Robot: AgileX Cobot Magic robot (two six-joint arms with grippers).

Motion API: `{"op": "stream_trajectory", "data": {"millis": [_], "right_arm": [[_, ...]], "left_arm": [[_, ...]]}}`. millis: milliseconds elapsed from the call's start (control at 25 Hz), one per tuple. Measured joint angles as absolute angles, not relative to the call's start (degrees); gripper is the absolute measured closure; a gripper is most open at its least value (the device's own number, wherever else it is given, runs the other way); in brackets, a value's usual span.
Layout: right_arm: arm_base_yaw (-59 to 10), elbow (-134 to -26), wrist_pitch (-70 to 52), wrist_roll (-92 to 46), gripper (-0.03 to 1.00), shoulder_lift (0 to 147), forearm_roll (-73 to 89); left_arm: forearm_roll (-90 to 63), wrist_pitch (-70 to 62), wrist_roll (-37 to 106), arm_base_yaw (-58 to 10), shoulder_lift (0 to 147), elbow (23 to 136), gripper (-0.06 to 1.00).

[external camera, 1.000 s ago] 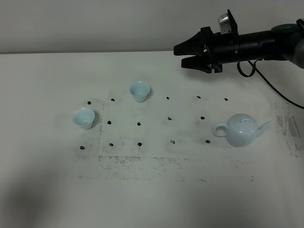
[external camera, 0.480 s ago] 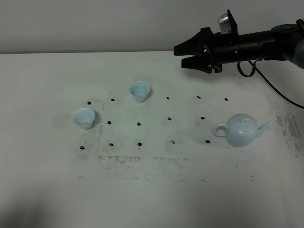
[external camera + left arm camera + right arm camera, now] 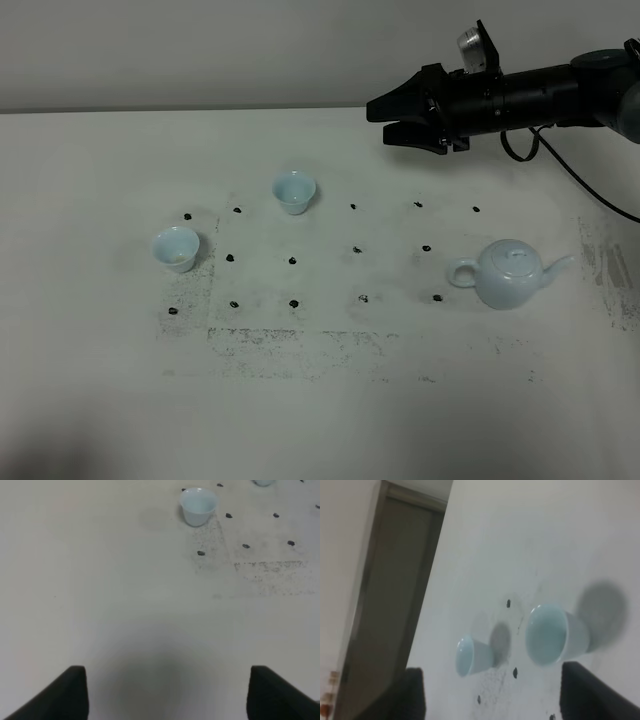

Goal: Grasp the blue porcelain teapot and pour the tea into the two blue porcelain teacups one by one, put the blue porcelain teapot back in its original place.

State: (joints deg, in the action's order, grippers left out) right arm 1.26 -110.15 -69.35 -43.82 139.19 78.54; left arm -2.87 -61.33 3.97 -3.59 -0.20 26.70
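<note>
The black two-fingered right gripper [image 3: 377,120] hangs high over the far side of the table, jaws spread wide and holding nothing. The black left gripper [image 3: 167,695] shows only in its own wrist view, also spread and empty, over bare table. The pale blue-white, glossy, round-bellied porcelain teapot [image 3: 510,273] sits upright on the white matte table [image 3: 320,420]. It is well apart from the right gripper and nearer the camera, with its loop handle toward the cups and its short curved spout toward the table's right edge.

The glaze looks smooth and slick and the belly is curved, so a grip on the body would likely slip. The thin loop handle seems the sounder hold, though an off-centre pinch there could let the pot swing. The knobbed lid probably rests loose and may slide off in a steep tilt.

The two small pale blue handleless porcelain teacups, one farther [image 3: 294,191] and one nearer [image 3: 176,248], have flared rims and narrow bases. A knock from the spout could topple them, and their small mouths leave little margin for the stream. The tabletop is scuffed with grey speckle and marked with a grid of black dots [image 3: 292,261].
</note>
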Motion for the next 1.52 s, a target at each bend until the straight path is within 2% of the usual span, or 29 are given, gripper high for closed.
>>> {"op": "stream_trajectory", "data": {"millis": [200, 600, 960, 1240, 1520], "right_arm": [[1.26, -110.15, -68.07, -44.89, 0.38, 134.59, 70.97], [0.76, -110.15, -65.35, -37.12, 0.38, 118.10, 40.70], [-8.87, -110.20, -65.98, -18.94, 0.38, 113.15, 6.96], [-15.50, -108.91, -64.92, -18.06, 0.38, 113.21, 3.84], [-16.46, -103.86, -63.31, -18.89, 0.38, 113.27, -2.33]], "left_arm": [[-3.34, -61.33, 3.44, -3.59, -0.20, 26.70, 0.28], [-3.41, -61.33, 3.14, -3.59, -0.20, 26.70, 0.28], [-3.46, -61.33, 3.08, -3.59, -0.20, 26.70, 0.28], [-3.46, -61.33, 3.08, -3.59, -0.20, 26.70, 0.28], [-3.46, -61.33, 3.08, -3.59, -0.20, 26.70, 0.28]]}}
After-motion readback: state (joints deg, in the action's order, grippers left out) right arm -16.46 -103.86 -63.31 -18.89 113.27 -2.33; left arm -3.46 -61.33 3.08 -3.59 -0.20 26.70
